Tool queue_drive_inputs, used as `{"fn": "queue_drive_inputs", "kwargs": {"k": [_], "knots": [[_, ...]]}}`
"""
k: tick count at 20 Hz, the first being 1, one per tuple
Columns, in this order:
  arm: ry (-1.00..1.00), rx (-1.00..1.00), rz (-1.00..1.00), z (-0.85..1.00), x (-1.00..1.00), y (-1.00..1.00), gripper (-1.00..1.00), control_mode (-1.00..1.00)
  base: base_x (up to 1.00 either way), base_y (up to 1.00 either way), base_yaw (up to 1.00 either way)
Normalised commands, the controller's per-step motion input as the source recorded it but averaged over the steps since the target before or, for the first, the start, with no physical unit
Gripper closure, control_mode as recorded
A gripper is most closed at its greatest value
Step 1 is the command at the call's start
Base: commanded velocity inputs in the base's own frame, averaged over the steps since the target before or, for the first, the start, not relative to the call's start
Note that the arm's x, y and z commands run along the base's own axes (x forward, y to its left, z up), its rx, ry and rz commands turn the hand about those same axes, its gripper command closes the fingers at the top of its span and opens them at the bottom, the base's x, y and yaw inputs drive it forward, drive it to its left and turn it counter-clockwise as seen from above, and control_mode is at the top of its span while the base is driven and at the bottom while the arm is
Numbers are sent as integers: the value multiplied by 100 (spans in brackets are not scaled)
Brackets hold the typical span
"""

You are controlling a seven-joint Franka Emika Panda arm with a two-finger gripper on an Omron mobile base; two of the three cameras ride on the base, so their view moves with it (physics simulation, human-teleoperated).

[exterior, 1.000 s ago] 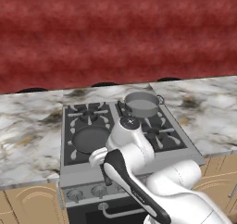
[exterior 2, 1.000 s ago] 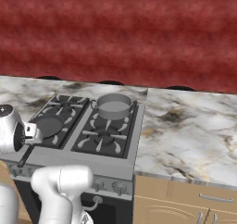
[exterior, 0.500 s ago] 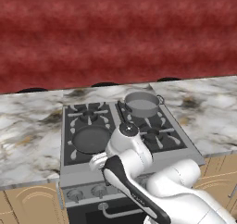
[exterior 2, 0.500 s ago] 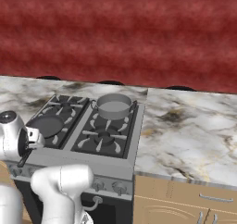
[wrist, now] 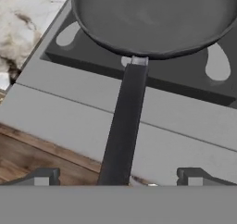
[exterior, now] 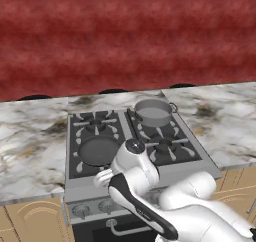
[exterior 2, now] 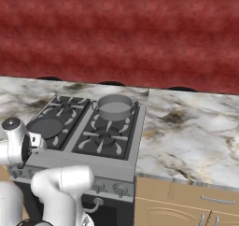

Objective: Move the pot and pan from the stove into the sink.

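The gripper point(wrist: 118, 174) hangs over the front edge of the stove point(exterior: 175, 158) with its fingers spread wide and grasping nothing, one tip on either side of the pan's long black handle point(wrist: 122, 126), which runs straight toward the camera; that alignment looks chosen so the jaws can close across the handle for a lift. The pan point(exterior: 98, 150) sits on the front left burner, shallow, round and dark grey-black, its bowl empty. The pot point(exterior: 153, 111) rests on the back right burner, short and wide in grey metal with straight sides and small loop handles. Both pieces remain on the stove, so the task seems barely begun.
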Motion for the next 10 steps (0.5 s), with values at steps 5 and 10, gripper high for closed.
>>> {"fn": "queue_drive_inputs", "kwargs": {"k": [5,10], "knots": [[3,0,0,-29,20,18,-100,-100,0,0,0],[4,-1,0,-32,9,7,-100,-100,0,0,0]]}}
